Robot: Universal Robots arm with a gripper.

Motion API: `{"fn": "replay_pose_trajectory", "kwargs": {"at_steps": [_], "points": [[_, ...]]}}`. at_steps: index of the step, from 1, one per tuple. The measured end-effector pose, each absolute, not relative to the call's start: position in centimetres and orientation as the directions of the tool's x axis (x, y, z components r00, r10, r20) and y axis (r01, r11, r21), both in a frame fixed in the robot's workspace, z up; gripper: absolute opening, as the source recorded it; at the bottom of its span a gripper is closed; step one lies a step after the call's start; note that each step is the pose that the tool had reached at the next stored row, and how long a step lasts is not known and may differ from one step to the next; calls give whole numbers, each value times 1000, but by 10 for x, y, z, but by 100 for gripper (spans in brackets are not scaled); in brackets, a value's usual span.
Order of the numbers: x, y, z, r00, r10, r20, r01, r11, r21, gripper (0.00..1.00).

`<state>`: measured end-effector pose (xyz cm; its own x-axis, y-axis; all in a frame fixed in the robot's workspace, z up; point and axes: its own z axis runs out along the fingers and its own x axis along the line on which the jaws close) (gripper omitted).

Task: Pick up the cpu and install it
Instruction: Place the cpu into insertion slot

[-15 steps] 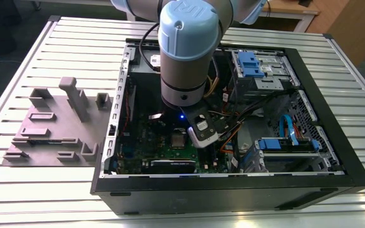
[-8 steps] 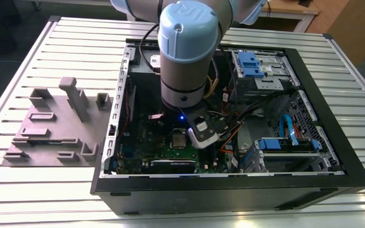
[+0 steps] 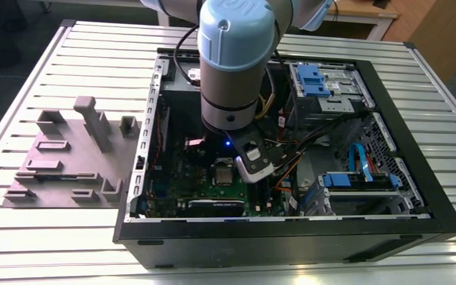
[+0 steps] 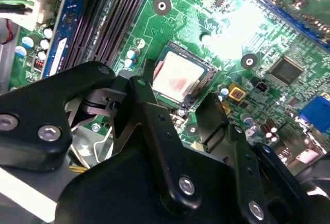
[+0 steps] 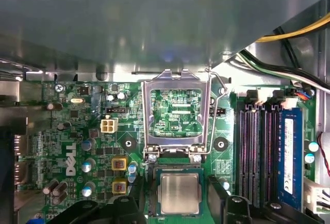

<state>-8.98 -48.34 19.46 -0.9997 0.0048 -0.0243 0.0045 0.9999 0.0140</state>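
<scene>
The cpu [image 5: 179,193] is a small silvery square lying flat in the motherboard socket, with the metal load plate [image 5: 175,113] flipped up beside it. My gripper [image 5: 178,206] hovers just over it, open, one black finger [image 5: 131,203] on each side and a gap to the chip on both. In the second wrist view the cpu [image 4: 178,77] sits beyond the two fingertips [image 4: 140,87], with the gripper [image 4: 176,97] holding nothing. In the exterior view the gripper [image 3: 248,169] reaches down into the black computer case [image 3: 291,234], right by the cpu [image 3: 223,176].
Memory slots [image 5: 258,152] run beside the socket. Yellow and black cables [image 5: 289,35] and a grey metal box [image 5: 154,22] crowd the far side. A blue-tabbed drive cage [image 3: 311,80] fills the case corner. A grey fixture block [image 3: 69,160] stands on the slatted table at the exterior view's left.
</scene>
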Motion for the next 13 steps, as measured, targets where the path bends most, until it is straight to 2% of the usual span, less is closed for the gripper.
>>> {"fn": "replay_pose_trajectory", "kwargs": {"at_steps": [10,12,13], "points": [[-90,-483,195,-1000,5,-24,4,1000,14,59],[-90,-483,194,-1000,5,-24,4,1000,14,58],[-90,-483,194,-1000,5,-24,4,1000,14,51]]}}
